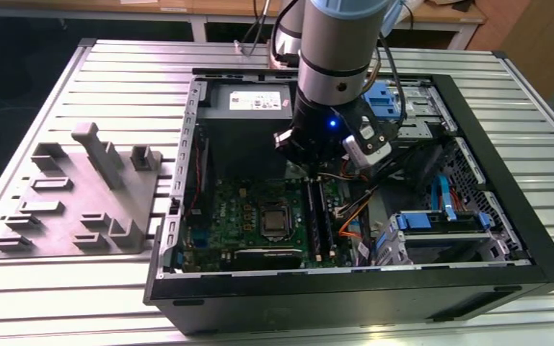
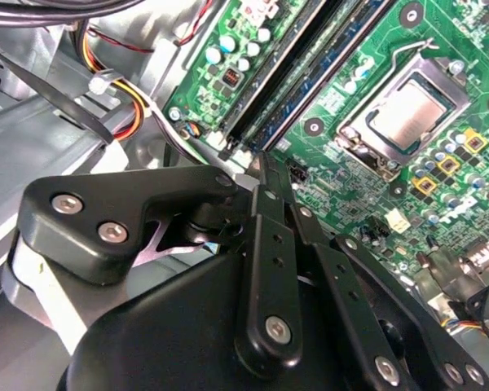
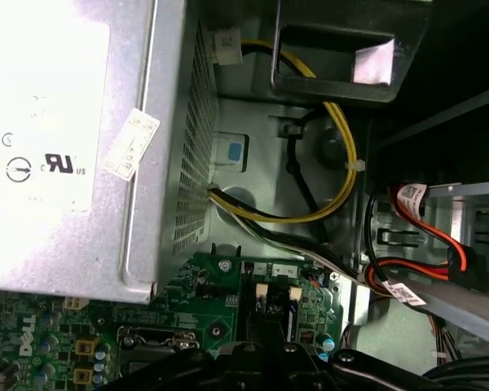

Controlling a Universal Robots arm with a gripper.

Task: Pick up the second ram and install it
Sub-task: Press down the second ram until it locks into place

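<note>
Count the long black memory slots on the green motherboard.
2 in the second wrist view: one long narrow black slot nearer the silver CPU socket, the other beyond it. More may be hidden.

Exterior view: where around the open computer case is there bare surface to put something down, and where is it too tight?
Free: the slatted table behind the grey tray, and the strip along the case's front edge. Crowded: inside the case, where the arm hangs over the motherboard, with cables and drive bays toward the exterior view's right.

Ribbed metal table (image 1: 84, 303) under everything; wooden desk (image 1: 190, 9) at far edge, dark floor (image 1: 17, 58) exterior view's left.
</note>
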